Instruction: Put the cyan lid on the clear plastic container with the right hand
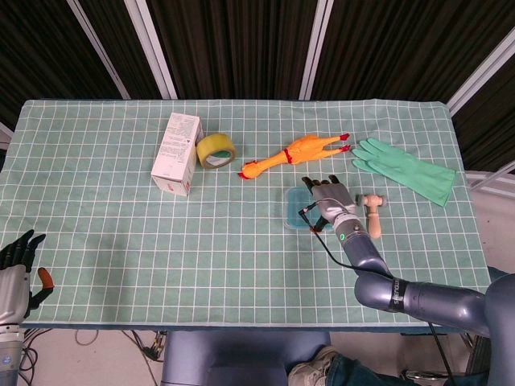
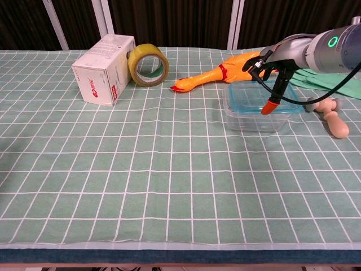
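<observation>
We hold the lid (image 2: 251, 96) from above with the right hand (image 2: 274, 73), fingers draped over its far right edge and the orange-tipped thumb (image 2: 268, 106) over the outside of the near edge, so the flat panel is pinched by its rim and the centre stays free to meet the container (image 2: 256, 116). The lid now lies on top of the container, roughly level and aligned with its rim; whether it is fully seated we cannot tell. In the head view the right hand (image 1: 330, 199) covers the right part of the lid (image 1: 296, 207), which hides that edge. We judge the task near its end: the grip persists because release before the rims engage could let the lid slide. The left hand (image 1: 16, 269) rests spread and empty at the table's near left corner, clear of the work. The mallet (image 2: 330, 114) lies just beside the container and should not be struck on withdrawal.
</observation>
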